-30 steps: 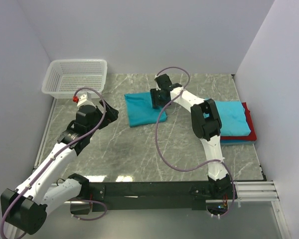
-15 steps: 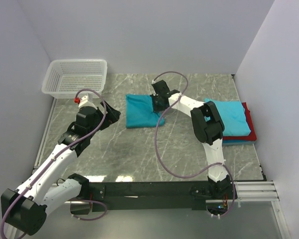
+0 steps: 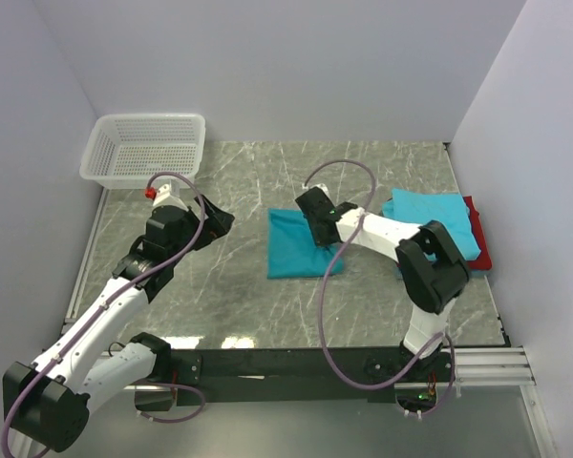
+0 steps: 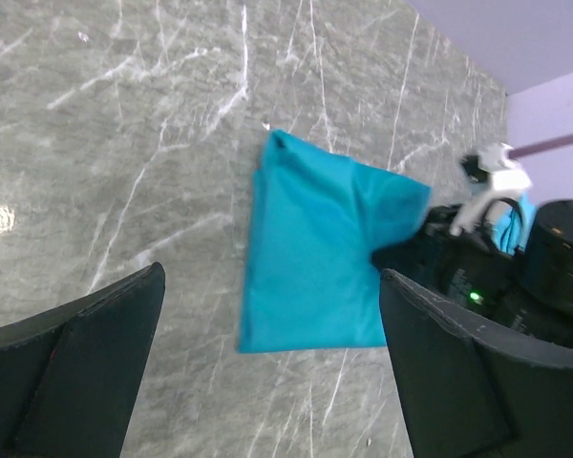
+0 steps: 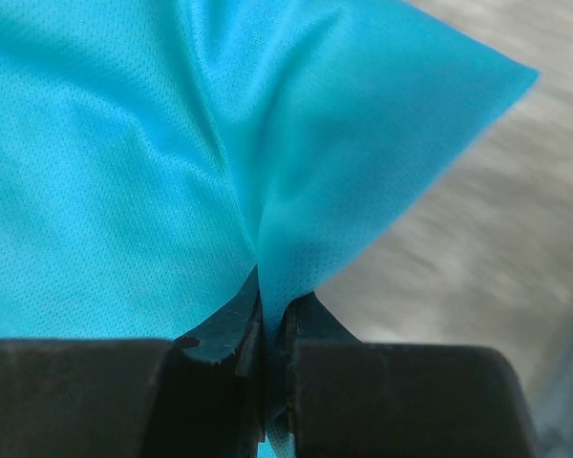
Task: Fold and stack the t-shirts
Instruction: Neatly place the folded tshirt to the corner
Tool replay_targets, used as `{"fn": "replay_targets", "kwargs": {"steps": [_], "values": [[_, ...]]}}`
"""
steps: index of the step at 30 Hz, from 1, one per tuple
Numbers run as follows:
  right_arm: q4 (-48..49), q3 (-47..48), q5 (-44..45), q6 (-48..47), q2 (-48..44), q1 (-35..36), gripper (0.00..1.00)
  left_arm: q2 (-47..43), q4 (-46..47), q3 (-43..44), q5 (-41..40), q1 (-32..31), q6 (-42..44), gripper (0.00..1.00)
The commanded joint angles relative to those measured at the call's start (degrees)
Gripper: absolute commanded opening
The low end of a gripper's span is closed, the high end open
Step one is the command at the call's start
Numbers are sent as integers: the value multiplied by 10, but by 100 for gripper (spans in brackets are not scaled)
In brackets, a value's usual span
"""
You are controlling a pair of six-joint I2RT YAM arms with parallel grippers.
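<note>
A folded teal t-shirt (image 3: 294, 258) lies flat in the middle of the table; the left wrist view has this t-shirt (image 4: 310, 258) ahead of the fingers. My right gripper (image 3: 317, 221) is shut on its far right corner, and close up the cloth (image 5: 124, 172) is pinched between the jaws of the right gripper (image 5: 272, 301). My left gripper (image 3: 218, 221) hovers open to the left of the shirt, nothing between its fingers (image 4: 76, 363). At the right, a folded light blue t-shirt (image 3: 441, 212) lies on a red one (image 3: 477, 234).
A white mesh basket (image 3: 145, 148) stands at the back left corner. White walls close in the table on three sides. The right arm's elbow (image 3: 435, 272) hangs over the near edge of the stack.
My right gripper has shut on the teal shirt's corner and dragged the shirt from the back centre toward the front and slightly right. The left arm has barely moved.
</note>
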Motion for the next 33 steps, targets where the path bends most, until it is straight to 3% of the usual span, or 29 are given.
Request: {"fn": "replay_targets", "kwargs": {"steps": [1, 7, 16, 33], "values": [[-37, -33, 137, -4, -66, -2, 0, -15, 31, -6, 20, 0, 5, 99], [-82, -79, 240, -34, -130, -3, 0, -18, 37, -12, 33, 0, 2, 99], [-129, -72, 313, -108, -190, -7, 0, -23, 38, -15, 35, 0, 2, 100], [-155, -43, 253, -238, -319, -88, 0, -31, 46, -20, 39, 0, 2, 99]]}}
